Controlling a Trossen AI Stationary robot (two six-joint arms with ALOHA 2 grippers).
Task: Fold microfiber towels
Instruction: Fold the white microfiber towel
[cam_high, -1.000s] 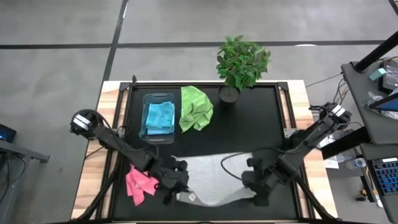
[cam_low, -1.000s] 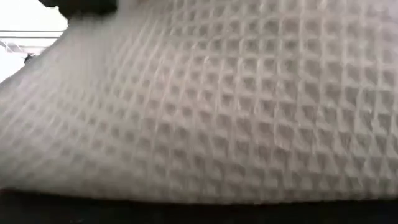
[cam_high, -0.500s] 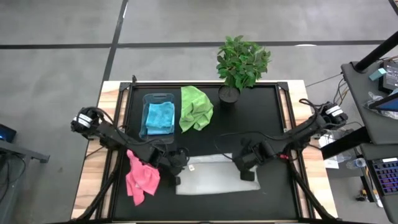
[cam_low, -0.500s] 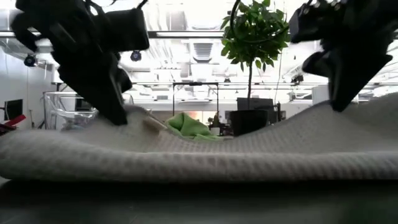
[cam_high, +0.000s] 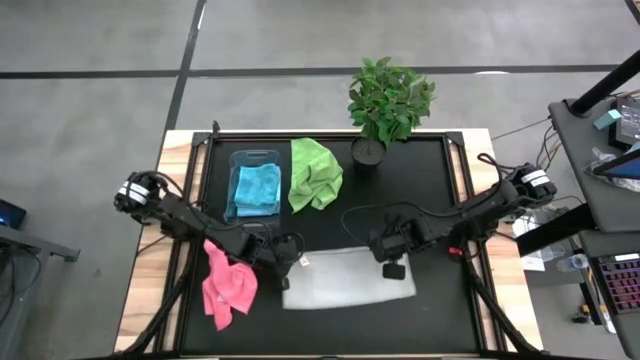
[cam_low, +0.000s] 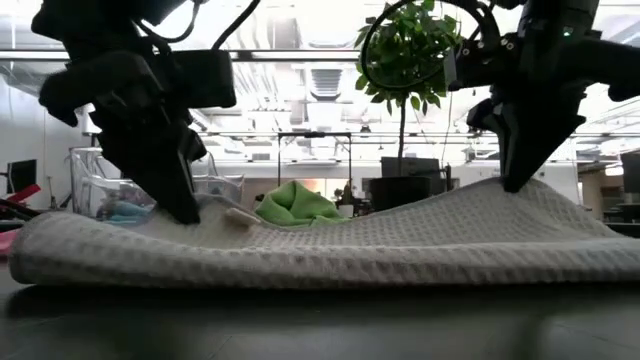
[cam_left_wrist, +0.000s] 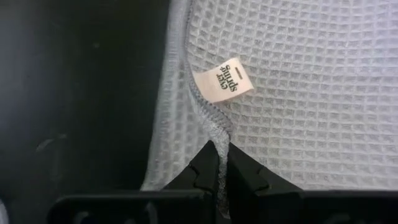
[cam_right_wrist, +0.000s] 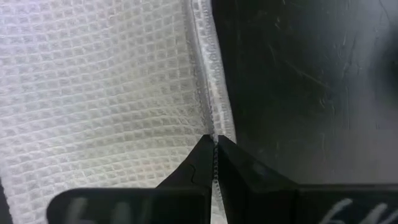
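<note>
Pale grey-white waffle-weave towel (cam_high: 348, 277) lies half-folded at lower centre of the black surface (cam_high: 440, 190).

Soft, limp and light, it should handle best by its stitched corners; the left pincer (cam_left_wrist: 222, 157) is clamped on the hem beside the label (cam_left_wrist: 228, 77), the right pincer (cam_right_wrist: 215, 151) is pinching the opposite edge, both arms reaching low and inward.

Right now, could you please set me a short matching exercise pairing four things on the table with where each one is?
Things:
1. light blue towel
2. pink towel
3. grey-white towel
4. lime green towel

Places:
A. pinched by the left gripper and right gripper
B. beside the potted plant
C. inside the clear bin
D. at the lower left of the black surface

Pairs: 1-C, 2-D, 3-A, 4-B
</note>
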